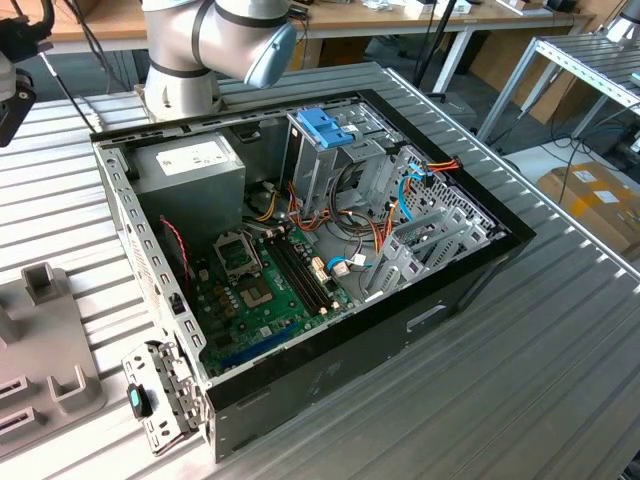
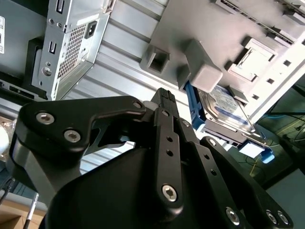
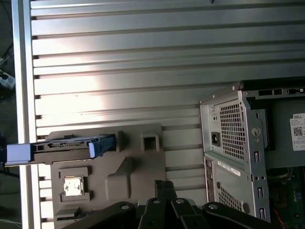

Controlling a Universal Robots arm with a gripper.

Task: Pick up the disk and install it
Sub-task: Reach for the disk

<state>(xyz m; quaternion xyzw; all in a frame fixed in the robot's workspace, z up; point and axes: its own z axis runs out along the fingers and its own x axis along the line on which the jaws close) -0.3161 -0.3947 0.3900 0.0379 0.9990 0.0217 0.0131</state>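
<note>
Black linkage bars of the gripper [image 2: 164, 95] [image 3: 164, 188] crowd the foreground in both wrist views. Its jaws are drawn together with nothing between them. It hangs close to one edge of the grey fixture [image 3: 138, 160], a moulded plate with raised blocks and recesses lying flat on the ribbed metal table [image 3: 119, 62]. The tips do not touch the fixture.

The disk [image 3: 66, 144] [image 2: 224, 102] stands on its long edge in a slot of the fixture, apart from the gripper. It is at the side of the fixture turned away from the computer case [image 1: 380, 340]. A light-blue carrier rail [image 2: 191, 102] frames the disk, and in the first wrist view one end of it juts past the fixture's edge. A small square silvery part [image 3: 74, 186] sits in a recess of the fixture, just beside the disk's slot.

The computer case lies open on the same table, near the fixture and on the exterior view's right of it. Inside the case, the power supply [image 1: 190, 165] and the green motherboard [image 1: 255, 285] occupy the half nearer the fixture. The tall metal drive cage [image 1: 320, 170], topped by a blue latch [image 1: 325, 128], stands farther from the fixture among red, orange and blue cables. The arm's base [image 1: 185, 50] rises from the table beyond the power supply, well apart from the fixture.
</note>
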